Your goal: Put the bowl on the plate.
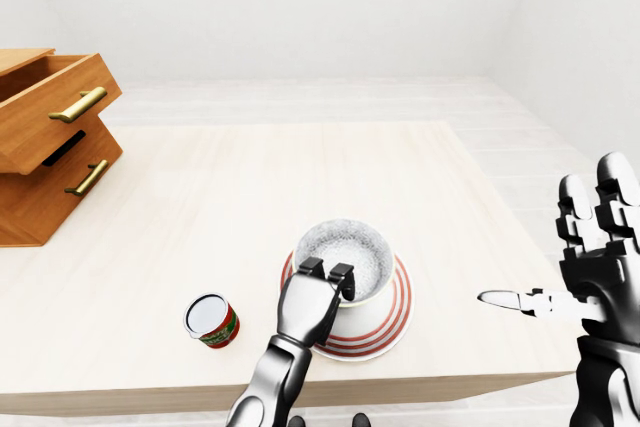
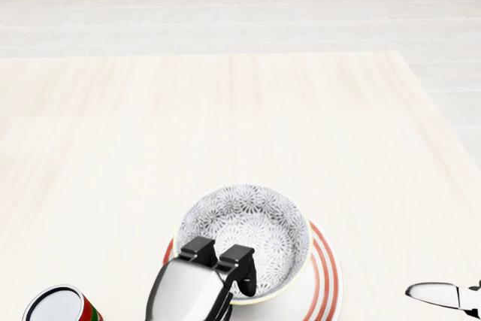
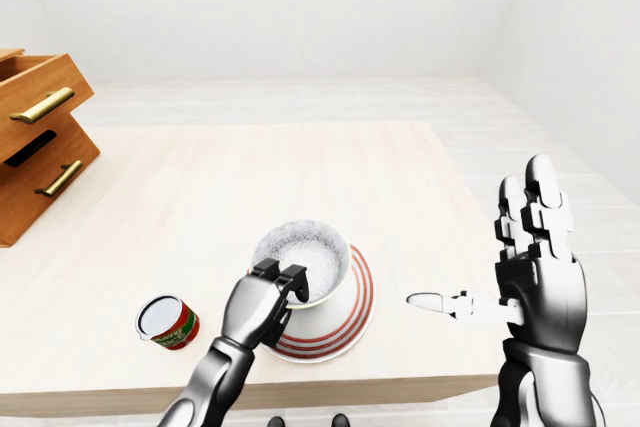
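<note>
Two robot hands show. The left robot hand pinches the bowl at the rim edge nearest the bottom of the head view. Two dark fingers hook over the rim into the bowl, and the thumb is hidden. There is one bowl, white with a grey flower pattern. It stands upright on the one plate, which is ringed with red stripes. The bowl sits toward the plate's upper left, and whether its base rests fully down is not clear. The right robot hand is spread and holds nothing, well to the right, its fingers pointing up and its thumb pointing left. One red can stands on the desk, left of the plate and apart from it. At the desk's far left is one wooden drawer unit with two drawers, the upper pulled out.
</note>
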Robot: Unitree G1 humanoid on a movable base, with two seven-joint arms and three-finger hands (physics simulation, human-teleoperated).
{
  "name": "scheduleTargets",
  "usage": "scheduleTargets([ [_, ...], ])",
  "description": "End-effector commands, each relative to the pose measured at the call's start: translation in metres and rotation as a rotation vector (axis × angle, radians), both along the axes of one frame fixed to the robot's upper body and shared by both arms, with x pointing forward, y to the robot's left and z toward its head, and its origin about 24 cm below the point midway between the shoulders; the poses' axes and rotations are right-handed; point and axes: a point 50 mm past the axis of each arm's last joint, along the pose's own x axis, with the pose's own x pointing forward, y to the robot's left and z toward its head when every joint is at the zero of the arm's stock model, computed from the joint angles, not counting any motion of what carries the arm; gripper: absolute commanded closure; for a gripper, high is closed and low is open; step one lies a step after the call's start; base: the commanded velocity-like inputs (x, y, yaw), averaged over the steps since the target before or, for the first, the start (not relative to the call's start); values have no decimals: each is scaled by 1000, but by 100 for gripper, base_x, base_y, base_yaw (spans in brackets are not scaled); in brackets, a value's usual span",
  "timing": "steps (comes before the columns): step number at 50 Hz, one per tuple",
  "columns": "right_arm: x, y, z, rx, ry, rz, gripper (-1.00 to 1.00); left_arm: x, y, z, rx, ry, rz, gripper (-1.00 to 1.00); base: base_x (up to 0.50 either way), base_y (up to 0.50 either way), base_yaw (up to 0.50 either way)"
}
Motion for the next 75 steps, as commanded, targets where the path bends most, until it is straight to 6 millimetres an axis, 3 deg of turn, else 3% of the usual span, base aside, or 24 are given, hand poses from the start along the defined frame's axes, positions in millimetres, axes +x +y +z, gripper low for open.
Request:
scheduleTargets([
  [1, 1, 0, -2, 8, 5, 0, -100, 2, 7, 1, -52, 14, 39, 100, 0, 0, 0],
  [75, 2, -3, -1, 13, -1, -7, -100, 2, 8, -9, -21, 27, 51, 100, 0, 0, 0],
])
